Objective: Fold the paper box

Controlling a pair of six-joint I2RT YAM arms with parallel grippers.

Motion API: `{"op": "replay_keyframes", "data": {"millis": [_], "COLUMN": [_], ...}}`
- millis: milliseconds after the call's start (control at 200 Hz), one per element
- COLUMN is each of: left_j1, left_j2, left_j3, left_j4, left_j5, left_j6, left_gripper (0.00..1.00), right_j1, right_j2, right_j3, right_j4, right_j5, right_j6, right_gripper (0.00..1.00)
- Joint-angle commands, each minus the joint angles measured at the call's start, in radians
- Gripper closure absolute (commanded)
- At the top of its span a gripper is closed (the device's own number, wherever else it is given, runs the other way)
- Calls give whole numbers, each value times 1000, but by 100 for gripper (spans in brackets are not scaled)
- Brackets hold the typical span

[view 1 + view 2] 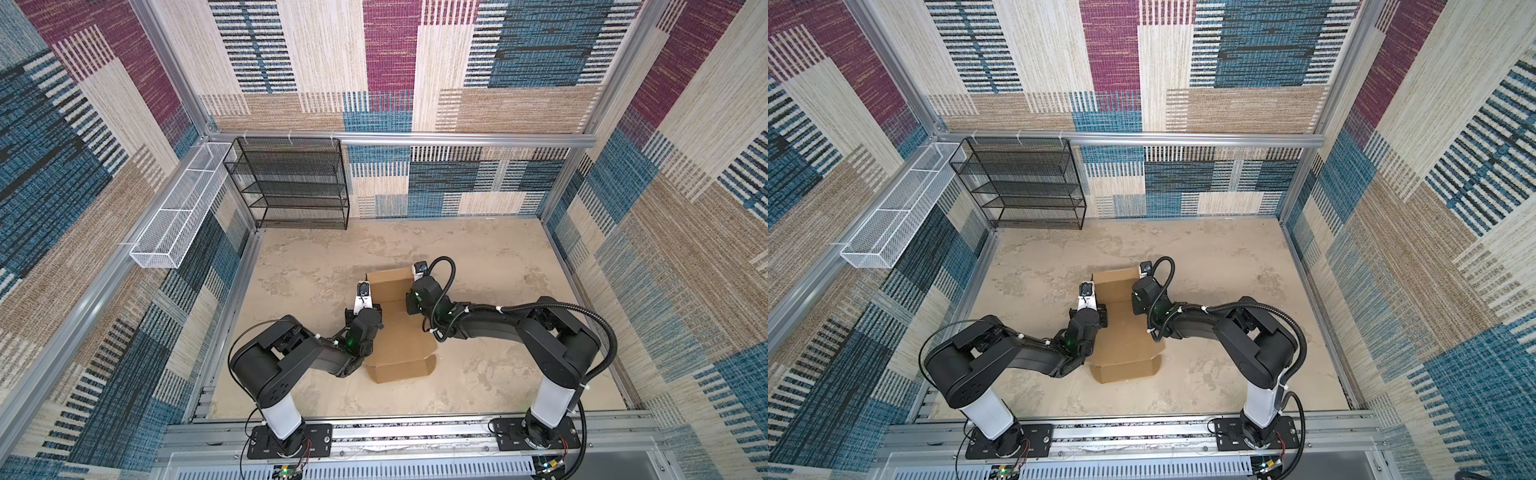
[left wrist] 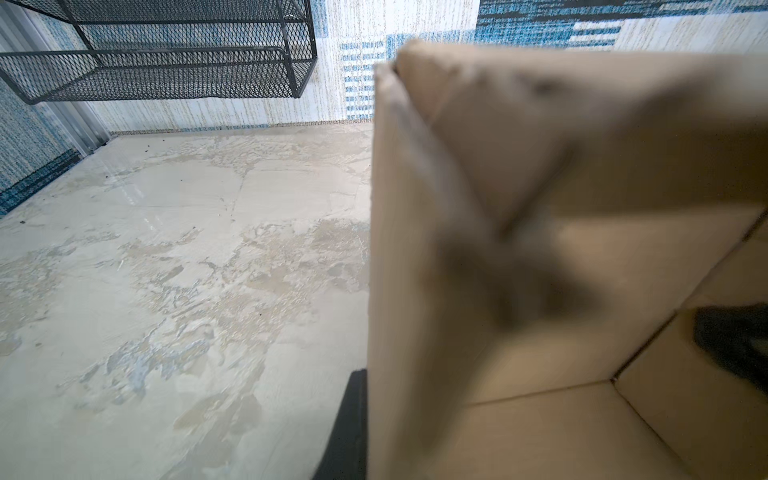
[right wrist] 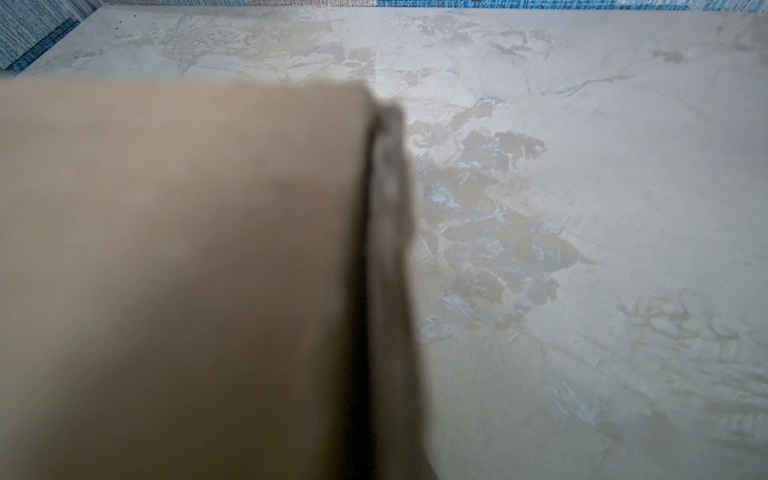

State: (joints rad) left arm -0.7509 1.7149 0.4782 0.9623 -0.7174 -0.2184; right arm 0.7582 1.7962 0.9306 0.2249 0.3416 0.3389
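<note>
The paper box [image 1: 399, 332] [image 1: 1125, 336] is brown cardboard, half raised, in the middle of the table in both top views. Its back panel stands up and its front flap points toward the front of the table. My left gripper [image 1: 375, 311] [image 1: 1103, 311] is at the box's left side wall, shut on it. In the left wrist view that wall [image 2: 415, 249] stands edge-on, with one black finger [image 2: 347, 428] flat against its outside. My right gripper [image 1: 409, 305] [image 1: 1136, 305] is shut on the right side wall. In the right wrist view the blurred cardboard [image 3: 187, 249] hides its fingers.
A black mesh shelf [image 1: 291, 183] [image 2: 166, 62] stands against the back wall on the left. A white wire basket [image 1: 178, 208] hangs on the left wall. The arms' base rail [image 1: 395, 432] runs along the front edge. Patterned walls enclose the table [image 1: 498, 270].
</note>
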Motion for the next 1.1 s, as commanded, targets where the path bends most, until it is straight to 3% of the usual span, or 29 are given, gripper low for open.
{"op": "replay_keyframes", "data": {"millis": [0, 80, 190, 300, 786, 1097], "left_j1": [0, 0, 0, 0, 0, 2], "left_j2": [2, -3, -6, -12, -47, 8], "left_j3": [-11, -23, -40, -45, -68, -142], "left_j4": [51, 55, 73, 67, 53, 299], "left_j5": [10, 12, 16, 23, 15, 11], "left_j6": [9, 0, -7, -3, -10, 36], "left_gripper": [100, 100, 82, 74, 65, 59], "right_j1": [1, 0, 1, 1, 0, 3], "right_j2": [0, 2, 1, 4, 16, 6], "right_j3": [13, 26, 33, 34, 63, 47], "right_j4": [-17, -42, -55, -57, -94, -91], "right_j5": [-2, -1, -5, -9, -10, -27], "right_j6": [10, 16, 29, 36, 45, 45], "right_gripper": [97, 97, 97, 97, 98, 98]}}
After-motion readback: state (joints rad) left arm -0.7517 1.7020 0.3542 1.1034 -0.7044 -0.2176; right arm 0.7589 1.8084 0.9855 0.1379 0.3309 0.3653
